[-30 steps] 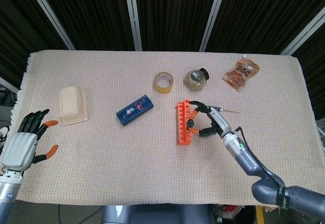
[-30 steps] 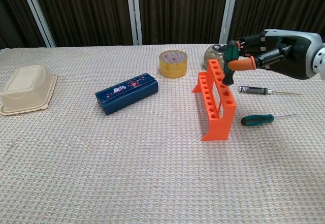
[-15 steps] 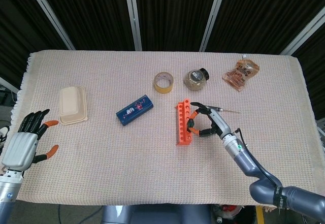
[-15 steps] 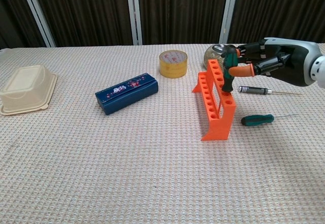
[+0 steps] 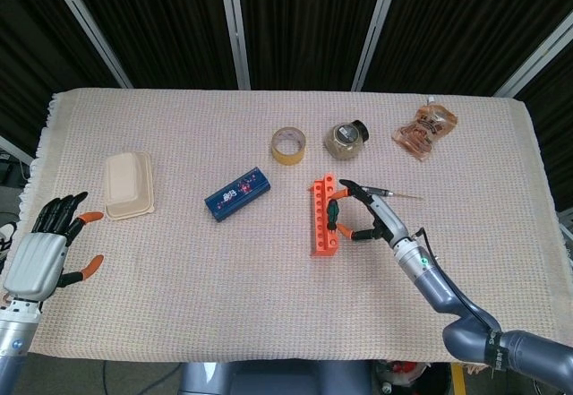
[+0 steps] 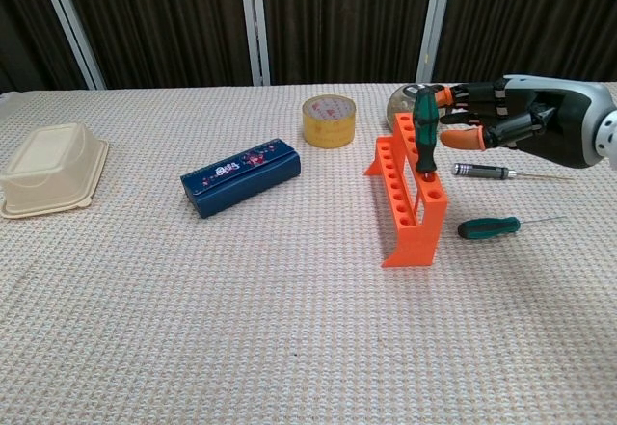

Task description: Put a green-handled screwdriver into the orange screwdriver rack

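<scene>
The orange screwdriver rack stands mid-table. A green-handled screwdriver stands upright in one of its holes. My right hand hovers just right of that handle with its fingers spread and a small gap to it, holding nothing. Another green-handled screwdriver lies on the cloth right of the rack. My left hand is open at the table's left front edge, far from the rack, and shows only in the head view.
A black-handled screwdriver lies behind the right hand. A yellow tape roll, a jar and a snack packet stand further back. A blue case and a beige lidded box sit to the left.
The right hand lowered the green-handled screwdriver into a rack hole, then let go and spread its fingers away from the handle. The left hand has not moved.
</scene>
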`<action>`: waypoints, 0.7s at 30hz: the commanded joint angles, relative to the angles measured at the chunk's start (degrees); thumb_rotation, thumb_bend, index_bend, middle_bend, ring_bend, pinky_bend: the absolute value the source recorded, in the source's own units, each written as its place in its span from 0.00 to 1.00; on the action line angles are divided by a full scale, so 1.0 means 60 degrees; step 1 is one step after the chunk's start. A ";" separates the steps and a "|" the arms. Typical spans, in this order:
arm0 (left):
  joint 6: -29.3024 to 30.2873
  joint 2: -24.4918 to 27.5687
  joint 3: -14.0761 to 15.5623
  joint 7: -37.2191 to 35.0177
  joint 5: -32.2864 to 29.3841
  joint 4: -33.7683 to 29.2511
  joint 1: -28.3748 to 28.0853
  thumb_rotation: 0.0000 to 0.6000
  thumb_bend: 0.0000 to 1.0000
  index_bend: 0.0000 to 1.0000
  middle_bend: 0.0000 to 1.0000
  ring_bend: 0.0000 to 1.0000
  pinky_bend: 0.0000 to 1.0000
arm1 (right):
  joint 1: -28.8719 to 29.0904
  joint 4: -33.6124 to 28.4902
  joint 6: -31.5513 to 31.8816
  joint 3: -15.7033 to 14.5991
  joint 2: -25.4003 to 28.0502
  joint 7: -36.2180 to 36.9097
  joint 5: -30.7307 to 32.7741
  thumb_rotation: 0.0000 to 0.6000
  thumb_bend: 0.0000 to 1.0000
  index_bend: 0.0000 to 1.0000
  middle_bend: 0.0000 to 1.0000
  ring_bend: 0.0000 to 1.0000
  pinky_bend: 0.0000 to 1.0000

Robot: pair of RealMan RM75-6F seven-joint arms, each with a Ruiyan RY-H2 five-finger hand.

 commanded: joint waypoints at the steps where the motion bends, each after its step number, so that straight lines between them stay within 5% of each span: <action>1: 0.0008 0.0002 -0.0001 -0.0007 0.0009 0.0000 0.0001 1.00 0.27 0.24 0.02 0.00 0.00 | -0.0031 -0.0055 0.0056 -0.0051 0.0076 0.0100 -0.0187 1.00 0.31 0.26 0.02 0.00 0.00; 21: 0.0099 0.0042 -0.0066 0.0058 0.0017 -0.0094 -0.0008 1.00 0.27 0.24 0.02 0.00 0.00 | -0.0408 -0.0560 0.0885 -0.0377 0.0838 0.0147 -0.0991 1.00 0.31 0.23 0.10 0.00 0.00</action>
